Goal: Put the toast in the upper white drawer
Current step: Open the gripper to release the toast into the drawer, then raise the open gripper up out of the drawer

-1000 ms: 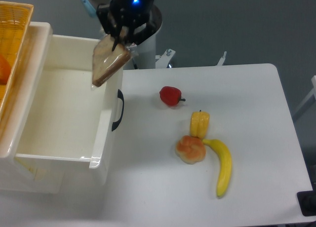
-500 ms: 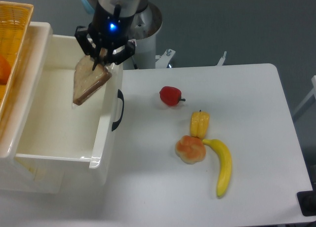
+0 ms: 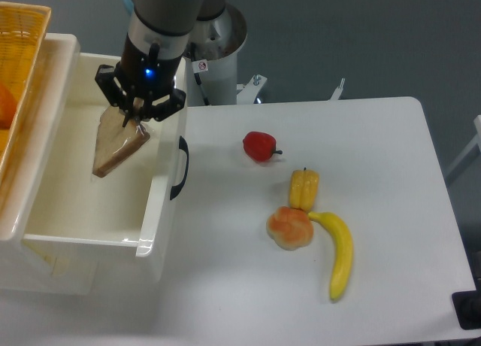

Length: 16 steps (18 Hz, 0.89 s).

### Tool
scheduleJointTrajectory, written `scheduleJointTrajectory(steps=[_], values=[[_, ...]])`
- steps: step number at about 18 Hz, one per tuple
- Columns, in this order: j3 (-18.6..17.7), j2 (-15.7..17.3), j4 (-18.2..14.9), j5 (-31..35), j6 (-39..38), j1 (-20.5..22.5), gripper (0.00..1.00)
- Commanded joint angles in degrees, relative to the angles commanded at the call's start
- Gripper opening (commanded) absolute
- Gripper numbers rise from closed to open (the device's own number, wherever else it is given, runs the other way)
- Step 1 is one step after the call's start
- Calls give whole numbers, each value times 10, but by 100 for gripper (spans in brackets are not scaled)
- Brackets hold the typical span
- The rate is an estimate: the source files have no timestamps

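Now the end effector (image 3: 128, 114) is clamped on the top edge of the toast (image 3: 118, 144), so the slice hangs tilted, its lower corner pointing down into the upper white drawer (image 3: 161, 203). It is held above the drawer's open cavity, inside the front wall, seemingly so a release drops it straight in. On the tabletop (image 3: 391, 173) lie a bun (image 3: 290, 227) and a banana (image 3: 340, 254), well apart.

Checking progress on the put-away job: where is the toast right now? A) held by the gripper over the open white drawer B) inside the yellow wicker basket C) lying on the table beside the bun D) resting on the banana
A: the gripper is shut on the toast, which hangs tilted over the inside of the upper white drawer.
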Motion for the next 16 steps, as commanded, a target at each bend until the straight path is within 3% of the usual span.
scheduleJointTrajectory(steps=[3,12,16], values=[[-7,0,0,0,0,-12,24],[-10,-4,1,1,7,-21,53],[-8,-1,1,2,8,-20,55]])
